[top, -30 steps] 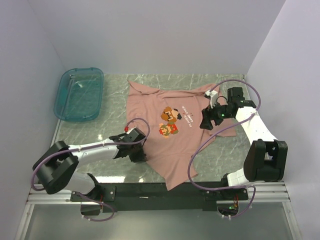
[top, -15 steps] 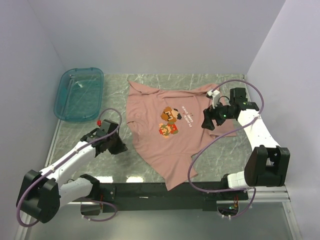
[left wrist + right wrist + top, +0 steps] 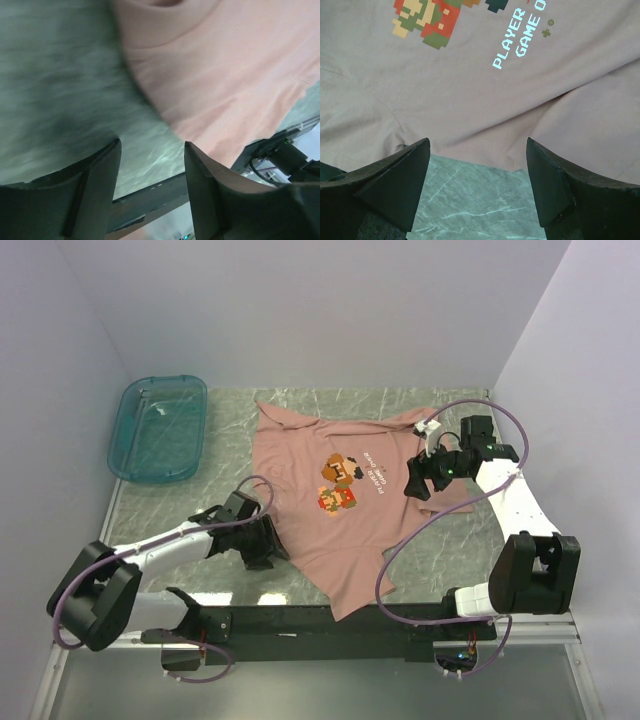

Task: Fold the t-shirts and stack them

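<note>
A dusty-pink t-shirt (image 3: pixel 345 530) lies spread and rumpled on the green marble table, its pixel-art print (image 3: pixel 340 482) and white text facing up. My left gripper (image 3: pixel 262 552) is open and empty, low over the table just left of the shirt's left edge (image 3: pixel 210 80). My right gripper (image 3: pixel 413 483) is open and empty above the shirt's right side; its wrist view shows the print (image 3: pixel 427 20), the text (image 3: pixel 517 37) and the shirt's edge (image 3: pixel 485 150) just ahead of the fingers.
A teal translucent tray (image 3: pixel 160 428) sits at the far left of the table. White walls close in the back and sides. The black mounting rail (image 3: pixel 320 620) runs along the near edge, also in the left wrist view (image 3: pixel 150 192).
My left arm swung out to the left, away from the shirt, then came back right to its left edge. My right gripper shifted slightly and now holds still.
</note>
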### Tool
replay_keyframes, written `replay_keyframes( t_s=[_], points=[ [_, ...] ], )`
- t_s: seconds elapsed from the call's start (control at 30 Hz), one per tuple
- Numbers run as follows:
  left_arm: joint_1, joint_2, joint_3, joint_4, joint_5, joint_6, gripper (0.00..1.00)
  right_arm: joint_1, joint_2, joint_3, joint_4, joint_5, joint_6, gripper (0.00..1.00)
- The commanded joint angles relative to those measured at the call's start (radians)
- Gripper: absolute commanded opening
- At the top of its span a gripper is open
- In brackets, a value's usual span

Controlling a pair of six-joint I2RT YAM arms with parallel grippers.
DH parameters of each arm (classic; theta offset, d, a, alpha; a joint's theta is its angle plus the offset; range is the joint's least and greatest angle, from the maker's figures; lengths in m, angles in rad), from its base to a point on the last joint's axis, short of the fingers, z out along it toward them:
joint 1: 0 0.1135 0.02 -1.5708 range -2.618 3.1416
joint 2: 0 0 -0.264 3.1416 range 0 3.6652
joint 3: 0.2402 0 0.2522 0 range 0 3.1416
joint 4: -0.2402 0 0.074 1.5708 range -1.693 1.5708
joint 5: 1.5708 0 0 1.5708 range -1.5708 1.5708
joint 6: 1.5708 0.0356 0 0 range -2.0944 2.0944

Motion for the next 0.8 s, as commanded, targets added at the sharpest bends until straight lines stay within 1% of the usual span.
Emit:
replay_keyframes(
  t_s=[0.0, 0.13, 0.17, 0.23, 0.33, 0.37, 0.5, 0.53, 0.6, 0.63, 0.73, 0.77],
  points=[
    [-0.027, 0.049, -0.002, 0.100, -0.022, -0.046, 0.58, -0.006, -0.004, -0.006, 0.016, -0.001, -0.002, 0.84],
    [-0.027, 0.104, 0.002, 0.127, -0.062, -0.053, 0.49, -0.006, 0.000, -0.006, 0.016, -0.001, -0.002, 0.84],
    [-0.027, 0.113, 0.010, 0.123, -0.071, -0.050, 0.45, -0.006, 0.000, -0.006, 0.016, -0.001, -0.005, 0.84],
    [-0.027, 0.138, 0.018, 0.118, -0.085, -0.034, 0.40, -0.007, 0.002, -0.006, 0.013, -0.003, -0.005, 0.84],
    [-0.027, 0.159, 0.021, 0.121, -0.091, -0.016, 0.16, -0.007, 0.002, -0.007, 0.012, -0.005, -0.010, 0.84],
    [-0.027, 0.159, 0.021, 0.123, -0.102, -0.013, 0.00, -0.007, 0.002, -0.006, 0.010, -0.005, -0.013, 0.84],
    [-0.023, 0.138, 0.021, 0.089, -0.135, -0.002, 0.00, -0.007, 0.000, -0.004, 0.005, -0.008, -0.016, 0.84],
    [-0.017, 0.105, 0.021, 0.051, -0.143, 0.001, 0.00, -0.006, -0.001, -0.006, 0.005, -0.009, -0.017, 0.84],
    [0.015, 0.057, 0.021, 0.006, -0.161, 0.015, 0.00, -0.006, -0.003, -0.004, 0.002, -0.012, -0.020, 0.84],
    [0.031, -0.004, 0.025, -0.044, -0.166, 0.019, 0.00, -0.006, -0.004, -0.004, 0.002, -0.014, -0.024, 0.84],
    [0.118, -0.124, 0.027, -0.123, -0.166, 0.050, 0.00, -0.007, -0.004, -0.003, -0.001, -0.017, -0.027, 0.84],
    [0.159, -0.149, 0.033, -0.171, -0.163, 0.061, 0.00, -0.006, -0.004, -0.003, -0.004, -0.018, -0.027, 0.84]
  ],
)
